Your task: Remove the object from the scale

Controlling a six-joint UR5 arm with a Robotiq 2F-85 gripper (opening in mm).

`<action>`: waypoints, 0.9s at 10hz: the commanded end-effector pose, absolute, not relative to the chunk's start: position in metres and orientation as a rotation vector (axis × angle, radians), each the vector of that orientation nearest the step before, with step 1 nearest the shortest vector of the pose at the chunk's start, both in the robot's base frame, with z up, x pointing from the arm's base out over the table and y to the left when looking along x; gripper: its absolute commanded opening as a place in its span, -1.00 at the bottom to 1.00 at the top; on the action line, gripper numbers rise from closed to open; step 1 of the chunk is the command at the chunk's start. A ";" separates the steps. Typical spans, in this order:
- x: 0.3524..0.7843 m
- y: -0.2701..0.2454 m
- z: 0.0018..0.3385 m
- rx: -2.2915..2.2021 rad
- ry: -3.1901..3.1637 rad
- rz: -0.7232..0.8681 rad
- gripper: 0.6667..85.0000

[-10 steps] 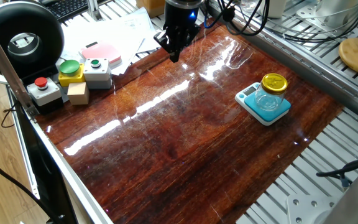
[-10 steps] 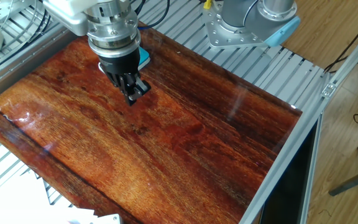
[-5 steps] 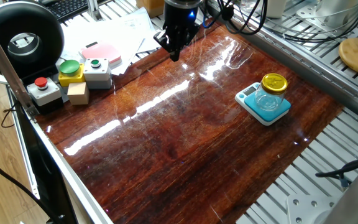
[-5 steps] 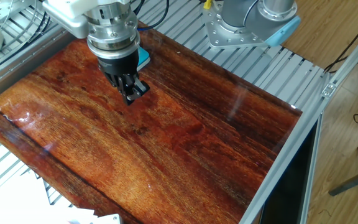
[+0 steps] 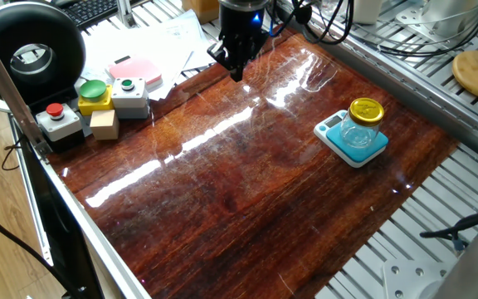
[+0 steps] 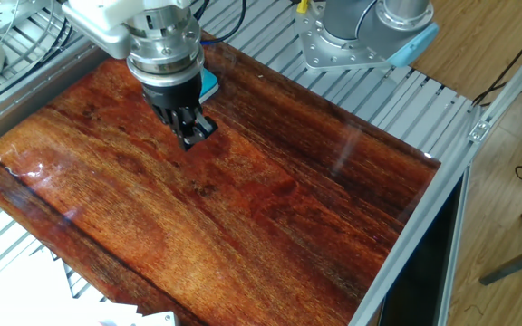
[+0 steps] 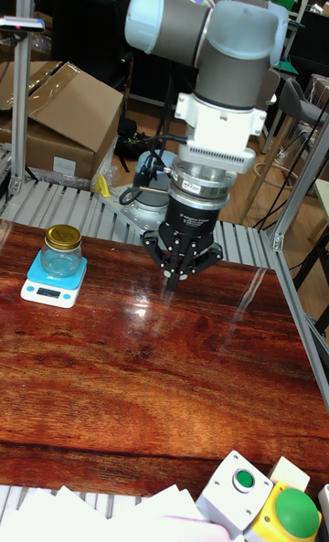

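Note:
The object, a small clear jar [image 5: 363, 124] with a yellow lid, stands upright on the scale [image 5: 332, 127], a teal-topped white pad at the right side of the wooden table. In the tall view the jar [image 7: 62, 251] sits on the scale [image 7: 53, 293] at the left. My gripper [image 5: 238, 73] hangs over the table's far edge, well left of the jar, shut with nothing between its fingers. In the other fixed view the gripper [image 6: 191, 137] hides the jar, and only a teal corner of the scale [image 6: 211, 83] shows. Seen in the tall view, the gripper [image 7: 174, 278] points straight down.
Three push-button boxes, red [image 5: 56, 118], green on yellow [image 5: 94, 93] and white [image 5: 130, 93], stand at the left edge beside a wooden block [image 5: 104, 124]. A pink-and-white device [image 5: 135, 70] lies on papers behind them. Aluminium rails border the table.
The gripper has shifted very slightly, a few pixels toward the scale's side. The jar and scale have not moved.

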State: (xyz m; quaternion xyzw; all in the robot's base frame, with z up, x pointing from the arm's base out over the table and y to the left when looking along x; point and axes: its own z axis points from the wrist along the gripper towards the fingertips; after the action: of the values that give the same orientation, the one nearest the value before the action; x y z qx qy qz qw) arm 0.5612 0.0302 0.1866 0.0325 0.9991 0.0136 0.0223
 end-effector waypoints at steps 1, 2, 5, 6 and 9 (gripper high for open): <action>0.554 0.031 0.174 0.118 3.058 -0.041 -0.99; 0.547 0.030 0.170 0.094 3.047 0.020 -0.99; 0.493 0.016 0.157 -0.132 3.143 0.176 -0.99; 0.491 0.013 0.155 -0.157 3.147 0.172 -0.99; 0.491 0.009 0.145 -0.178 3.136 0.156 -0.99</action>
State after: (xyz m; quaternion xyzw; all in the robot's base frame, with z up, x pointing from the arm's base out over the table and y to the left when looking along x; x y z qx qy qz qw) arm 0.4971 0.0090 0.1522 -0.0456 0.9983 0.0373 -0.0029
